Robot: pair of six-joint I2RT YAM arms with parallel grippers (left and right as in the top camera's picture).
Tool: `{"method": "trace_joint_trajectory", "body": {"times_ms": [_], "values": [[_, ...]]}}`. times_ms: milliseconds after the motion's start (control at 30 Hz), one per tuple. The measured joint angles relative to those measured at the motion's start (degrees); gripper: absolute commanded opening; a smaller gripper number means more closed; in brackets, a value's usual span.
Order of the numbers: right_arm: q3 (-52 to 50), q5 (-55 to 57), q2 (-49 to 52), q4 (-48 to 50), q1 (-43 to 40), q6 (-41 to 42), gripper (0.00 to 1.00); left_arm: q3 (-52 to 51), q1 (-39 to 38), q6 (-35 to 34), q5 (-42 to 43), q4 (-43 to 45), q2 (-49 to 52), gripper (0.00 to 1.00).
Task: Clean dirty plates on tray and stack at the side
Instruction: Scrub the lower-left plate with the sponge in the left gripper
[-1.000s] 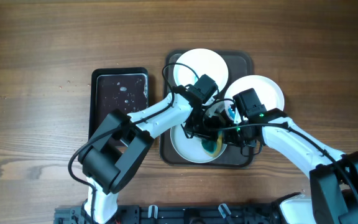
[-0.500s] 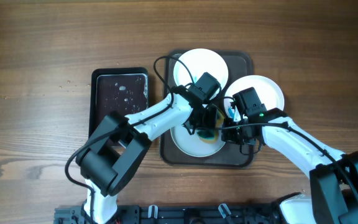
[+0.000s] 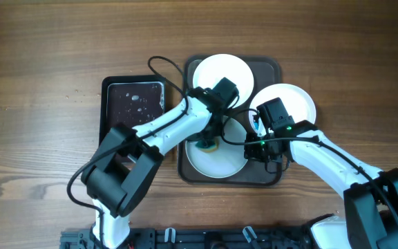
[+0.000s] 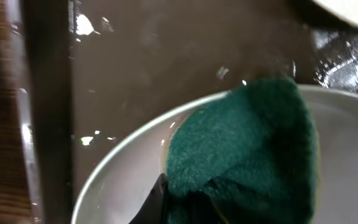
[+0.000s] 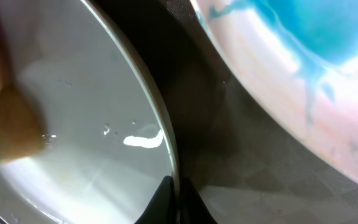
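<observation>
A dark brown tray [image 3: 268,176] holds a white plate [image 3: 221,75] at the back and a front plate [image 3: 216,162]. A third plate [image 3: 296,100] overlaps the tray's right edge; the right wrist view shows blue smears on it [image 5: 303,68]. My left gripper [image 3: 207,138] is shut on a green sponge [image 4: 247,143] and presses it on the front plate's left part [image 4: 117,180]. My right gripper [image 5: 178,193] is shut on that plate's right rim [image 5: 160,130], seen from above at the plate's right side [image 3: 254,149].
A black rectangular tray [image 3: 133,111] with wet droplets lies left of the brown tray. The table [image 3: 47,69] is bare wood around them. The left arm crosses over the black tray's front right corner.
My left gripper has dragged the sponge leftward across the front plate, from its right side to its left part. My right gripper has stayed on the rim.
</observation>
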Motion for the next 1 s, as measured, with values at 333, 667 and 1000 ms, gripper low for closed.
{"method": "trace_joint_trajectory", "body": {"times_ms": [333, 667, 1000], "values": [[0.07, 0.96, 0.00, -1.18, -0.55, 0.13, 0.04, -0.61, 2.89, 12.28, 17.22, 10.56, -0.04, 0.04], [0.07, 1.09, 0.00, -0.92, -0.55, 0.04, 0.04, -0.72, 2.12, 19.43, 33.42, 15.08, 0.15, 0.04], [0.07, 1.09, 0.00, -1.11, -0.55, -0.39, 0.04, -0.79, 1.57, 25.38, 40.61, 10.08, 2.56, 0.04]]}}
